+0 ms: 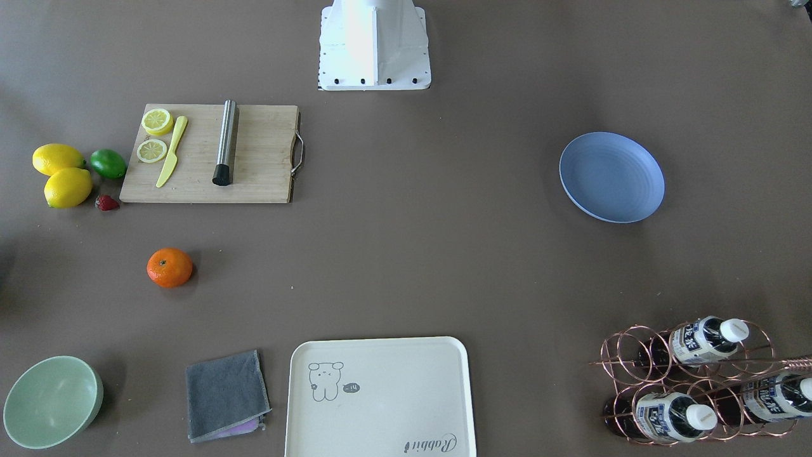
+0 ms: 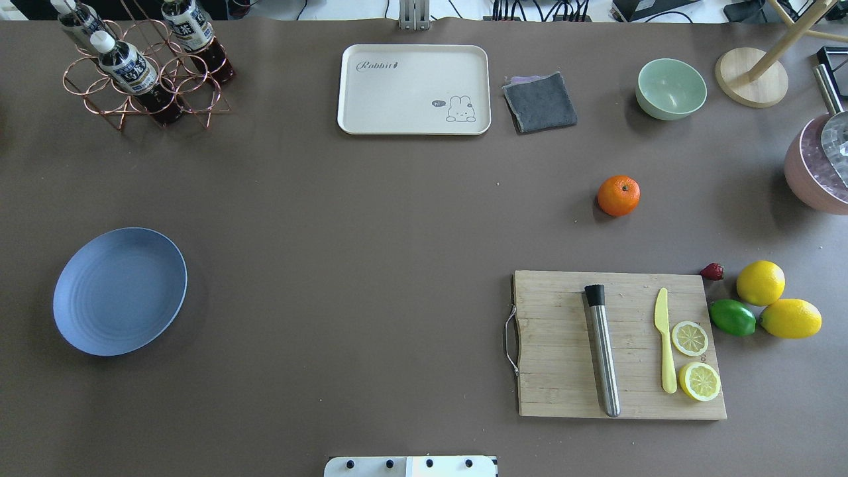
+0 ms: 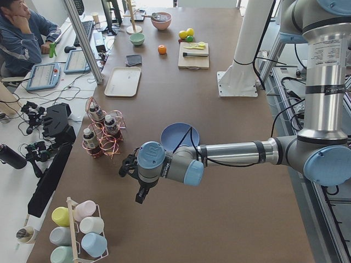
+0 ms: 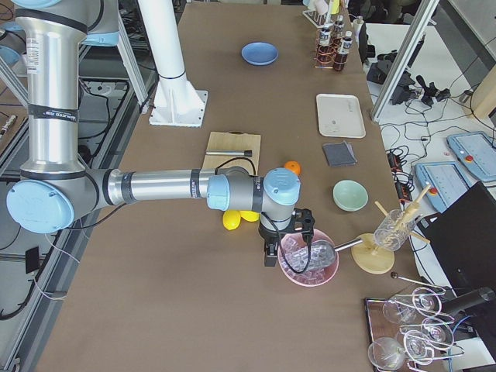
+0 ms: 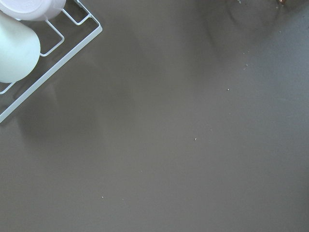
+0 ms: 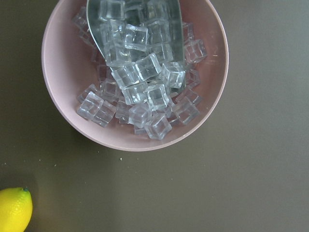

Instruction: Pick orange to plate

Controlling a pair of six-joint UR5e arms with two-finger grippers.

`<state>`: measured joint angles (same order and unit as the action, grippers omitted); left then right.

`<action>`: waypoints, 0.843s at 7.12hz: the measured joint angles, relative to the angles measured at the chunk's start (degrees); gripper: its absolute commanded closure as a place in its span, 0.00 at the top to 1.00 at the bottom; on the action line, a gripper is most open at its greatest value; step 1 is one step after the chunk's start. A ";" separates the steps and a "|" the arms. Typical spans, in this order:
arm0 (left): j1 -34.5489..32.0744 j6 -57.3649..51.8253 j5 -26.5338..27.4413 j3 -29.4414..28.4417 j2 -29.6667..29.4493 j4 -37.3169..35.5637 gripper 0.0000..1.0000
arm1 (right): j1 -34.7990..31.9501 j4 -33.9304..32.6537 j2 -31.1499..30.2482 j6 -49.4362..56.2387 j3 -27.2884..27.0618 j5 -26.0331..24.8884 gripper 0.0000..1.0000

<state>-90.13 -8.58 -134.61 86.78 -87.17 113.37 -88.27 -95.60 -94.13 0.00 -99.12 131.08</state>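
The orange [image 1: 169, 267] lies alone on the brown table, between the cutting board [image 1: 209, 153] and the grey cloth [image 1: 226, 395]; it also shows as the orange [image 2: 618, 195] on the overhead view's right half. The light-blue plate [image 1: 611, 177] sits empty far across the table, as the plate [image 2: 120, 290] on the overhead's left. My left gripper [image 3: 127, 167] hangs past the plate near the bottle rack. My right gripper [image 4: 288, 236] hovers over a pink bowl of ice. Both are open.
The board carries a steel muddler [image 2: 601, 348], a yellow knife and lemon slices. Two lemons [image 2: 760, 283], a lime [image 2: 732, 317] and a strawberry lie beside it. A cream tray [image 2: 414, 89], green bowl [image 2: 670, 88], copper bottle rack [image 2: 142, 63] and pink ice bowl [image 6: 134, 72] line the edges.
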 measured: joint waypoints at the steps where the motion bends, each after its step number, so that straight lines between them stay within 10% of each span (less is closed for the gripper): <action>1: 0.04 0.05 1.48 -0.42 -0.70 2.49 0.99 | 0.01 0.00 0.00 0.02 -0.04 0.06 1.00; 6: 2.38 7.29 -0.86 -0.31 -4.67 6.86 0.99 | 0.81 17.25 -0.38 -1.83 0.68 1.75 1.00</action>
<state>-87.75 -1.29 -135.47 86.47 -91.85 120.23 -87.47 -78.35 -94.51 -1.83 -98.44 132.83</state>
